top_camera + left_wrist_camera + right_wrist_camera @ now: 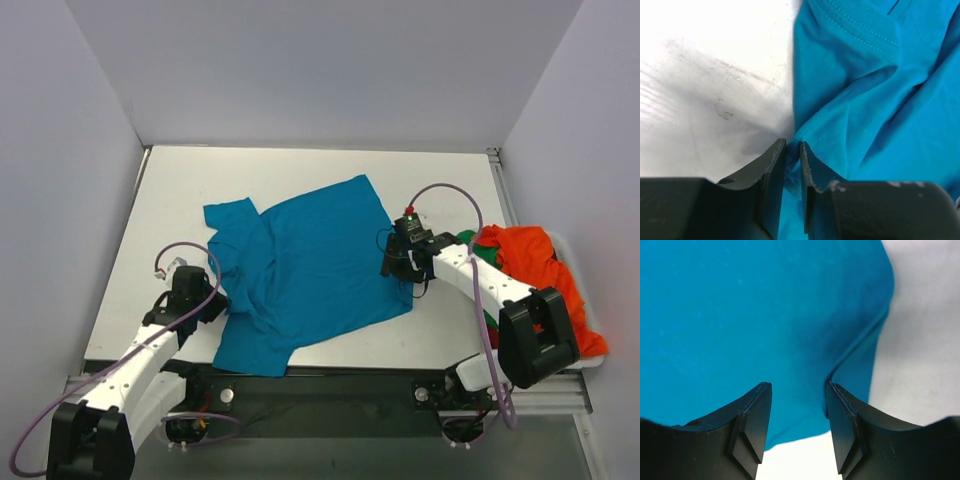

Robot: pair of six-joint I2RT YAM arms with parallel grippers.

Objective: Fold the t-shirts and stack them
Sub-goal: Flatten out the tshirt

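Note:
The teal-blue t-shirt [300, 270] lies spread and rumpled on the white table [330, 165]. My left gripper [212, 305] is at its left edge, shut on a fold of the teal cloth [793, 155]; wrinkled shirt fills the right of the left wrist view [880, 100]. My right gripper [392, 268] is open at the shirt's right edge, its jaws over the cloth [765, 315] near a hem corner, holding nothing. An orange-red t-shirt [540, 270] and a bit of green t-shirt [480, 250] lie heaped at the right.
The heap of shirts sits in a white bin [590, 362] at the table's right edge. Grey walls enclose the table at the back and sides. A metal rail [505, 195] runs along the right side.

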